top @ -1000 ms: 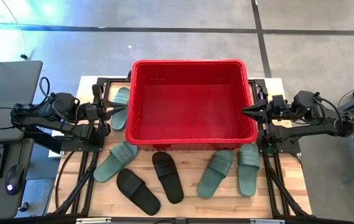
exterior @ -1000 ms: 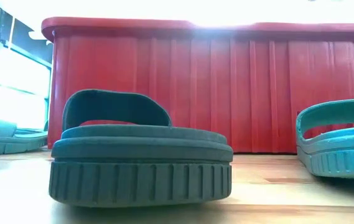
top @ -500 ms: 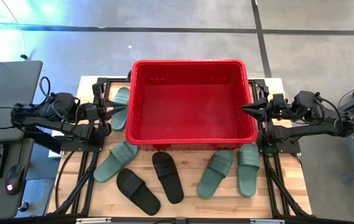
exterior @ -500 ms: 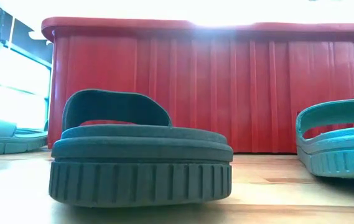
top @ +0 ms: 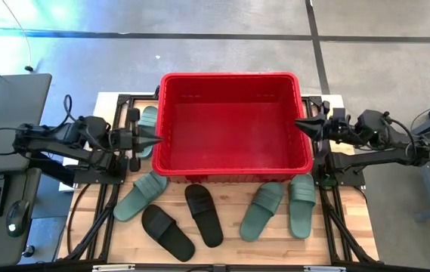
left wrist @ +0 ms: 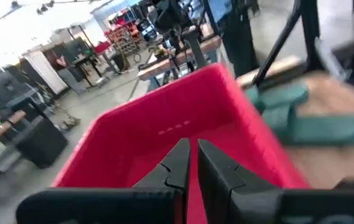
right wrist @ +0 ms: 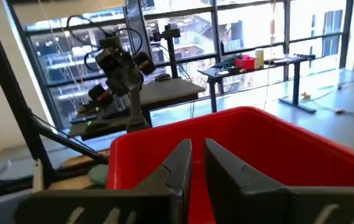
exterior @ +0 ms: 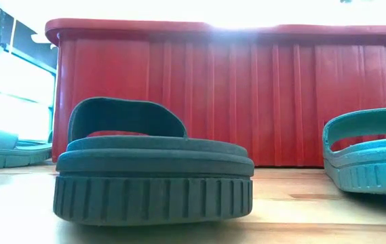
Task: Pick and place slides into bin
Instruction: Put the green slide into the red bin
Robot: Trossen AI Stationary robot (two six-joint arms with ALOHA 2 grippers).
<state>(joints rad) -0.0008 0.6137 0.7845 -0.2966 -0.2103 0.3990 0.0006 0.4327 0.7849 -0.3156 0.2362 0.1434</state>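
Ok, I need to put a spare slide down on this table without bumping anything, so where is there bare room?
The bin is bare inside, the largest free patch. On the wooden table, the near right corner beyond the rightmost green slide is free. The strip in front of the bin is crowded with five slides; another green slide fills the gap left of the bin.

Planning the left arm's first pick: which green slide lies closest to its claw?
The green slide wedged beside the bin's left wall, just by the left claw. The other three green slides lie in front of the bin.
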